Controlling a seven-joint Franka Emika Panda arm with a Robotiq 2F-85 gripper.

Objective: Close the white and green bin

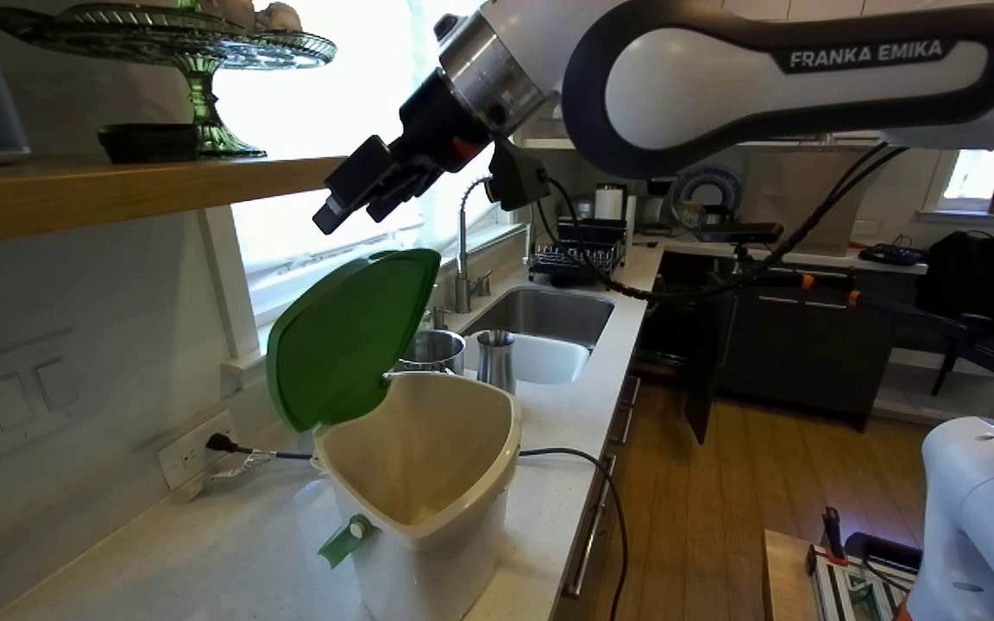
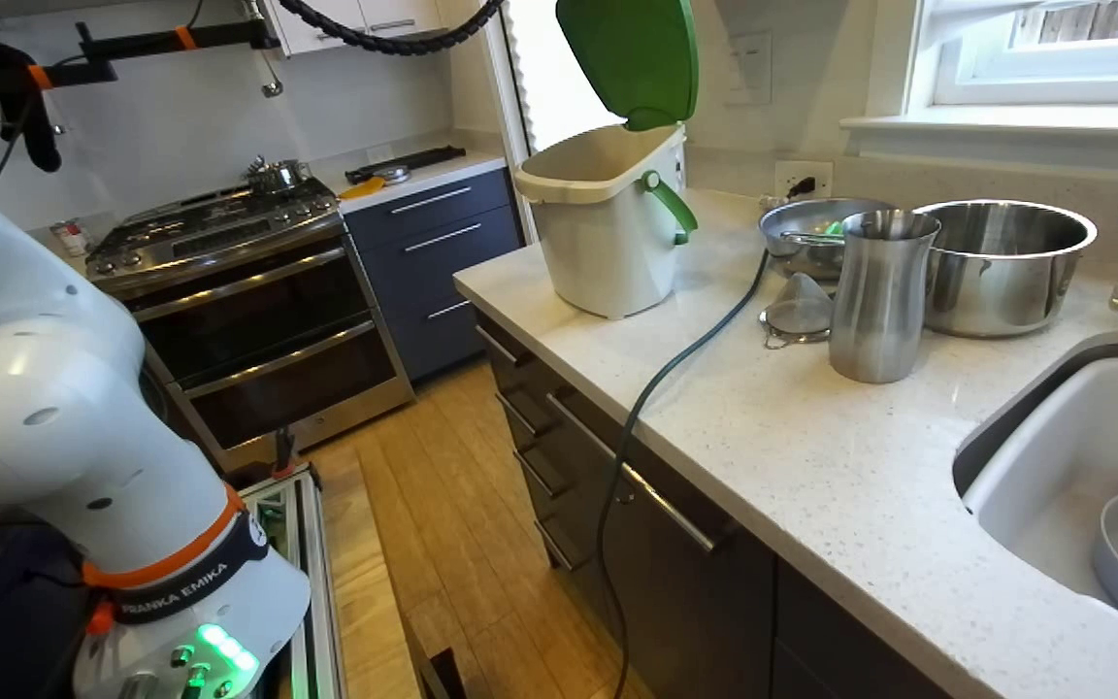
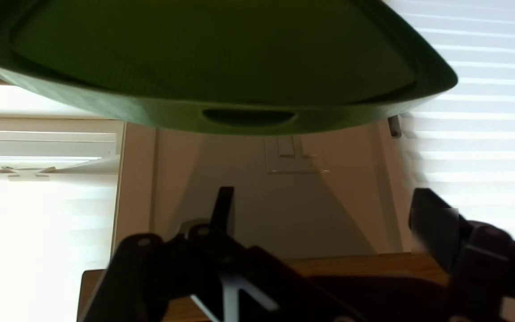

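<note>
The white and green bin stands upright on the countertop in both exterior views (image 1: 437,561) (image 2: 608,252). Its green lid is raised on its hinge, toward the wall, in both exterior views (image 1: 350,336) (image 2: 641,58). The bin's mouth is uncovered. In the wrist view the lid (image 3: 213,62) fills the top, with a slot in its edge. My gripper (image 1: 350,217) is above the lid's upper edge, apart from it, pointing down toward the wall. In the wrist view its fingers (image 3: 324,192) are wide apart with nothing between them.
A wooden shelf (image 1: 143,194) carries a green glass cake stand (image 1: 204,95) and a black dish (image 1: 147,142) near the gripper. A steel cup (image 2: 879,301), a steel pot (image 2: 1005,277) and a sink (image 2: 1073,466) are beside the bin. A cable (image 2: 675,359) crosses the counter.
</note>
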